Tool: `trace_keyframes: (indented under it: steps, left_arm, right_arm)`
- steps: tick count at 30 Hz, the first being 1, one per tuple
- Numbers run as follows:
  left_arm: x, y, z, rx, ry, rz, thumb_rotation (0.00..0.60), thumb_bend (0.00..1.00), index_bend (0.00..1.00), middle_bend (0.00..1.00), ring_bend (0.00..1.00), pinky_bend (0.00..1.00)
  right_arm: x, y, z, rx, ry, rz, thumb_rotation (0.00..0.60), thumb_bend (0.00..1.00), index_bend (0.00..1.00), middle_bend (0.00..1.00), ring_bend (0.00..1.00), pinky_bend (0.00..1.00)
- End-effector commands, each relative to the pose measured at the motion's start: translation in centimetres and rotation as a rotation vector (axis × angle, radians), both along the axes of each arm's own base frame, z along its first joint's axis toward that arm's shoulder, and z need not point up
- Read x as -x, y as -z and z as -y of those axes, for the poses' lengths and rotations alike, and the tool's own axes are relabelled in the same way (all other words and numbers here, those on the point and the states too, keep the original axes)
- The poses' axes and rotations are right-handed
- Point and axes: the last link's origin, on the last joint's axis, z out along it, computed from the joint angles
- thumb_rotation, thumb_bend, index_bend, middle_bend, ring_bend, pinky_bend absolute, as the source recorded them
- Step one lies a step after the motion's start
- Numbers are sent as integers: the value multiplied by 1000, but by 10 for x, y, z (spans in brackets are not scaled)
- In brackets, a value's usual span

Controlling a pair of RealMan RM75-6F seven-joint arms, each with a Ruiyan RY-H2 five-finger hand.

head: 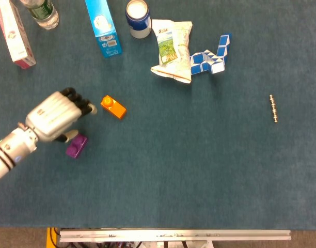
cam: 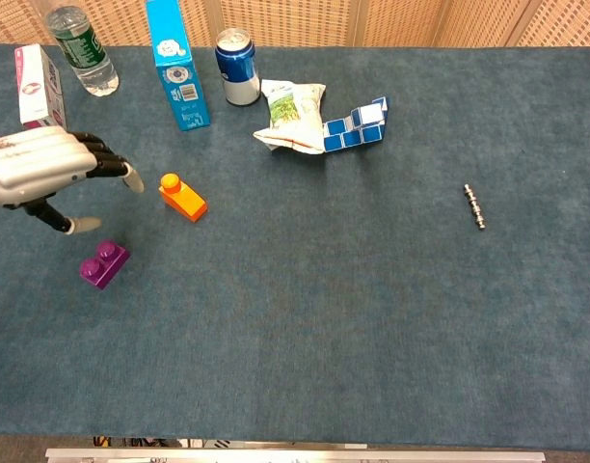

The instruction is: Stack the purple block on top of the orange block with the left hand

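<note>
I have the left hand [head: 53, 116] hovering just above the purple block [head: 76, 145], fingers [cam: 104, 161] spread and holding nothing (thumb pointing down toward the block, not touching it that I can see). The orange block [head: 113, 106] lies on the blue tabletop [head: 199, 165] near the fingertips, apart from the purple one.

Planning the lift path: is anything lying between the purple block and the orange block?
Nothing visible does. Only bare table lies between the purple block and the orange block. The left hand hangs open above the purple block.
</note>
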Motion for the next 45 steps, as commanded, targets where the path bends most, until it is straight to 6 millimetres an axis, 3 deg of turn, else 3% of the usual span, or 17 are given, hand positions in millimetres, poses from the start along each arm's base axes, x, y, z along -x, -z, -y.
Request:
trace_keyframes:
  steps: [1,4,12,27,39,45]
  left_arm:
    - [10,-2,15,27,-1,-41,600,294,289,304,273,213]
    - [14,-3,22,44,-5,-68,600,306,296,304,268,209]
    - [21,-5,31,75,-46,-132,600,509,276,244,175,190]
    - [16,0,38,91,-57,-176,600,516,255,125,63,149]
    - [18,8,34,96,-68,-195,600,516,251,108,44,143]
    - [20,-1,27,55,-88,-201,600,515,250,107,44,143]
  right_arm:
    - [-1,1,0,-3,-2,0,600,258,486,546,467,481]
    - [-1,2,0,-5,-4,0,600,258,486,546,467,481]
    - [-4,2,0,-6,-9,-2,600,259,486,546,467,482]
    - [-3,2,-1,-6,-7,-2,600,258,486,546,467,499]
    - [-4,2,-1,-4,-10,-1,600,258,486,546,467,499]
    - [-4,1,-2,-3,-10,-1,600,258,485,546,467,499]
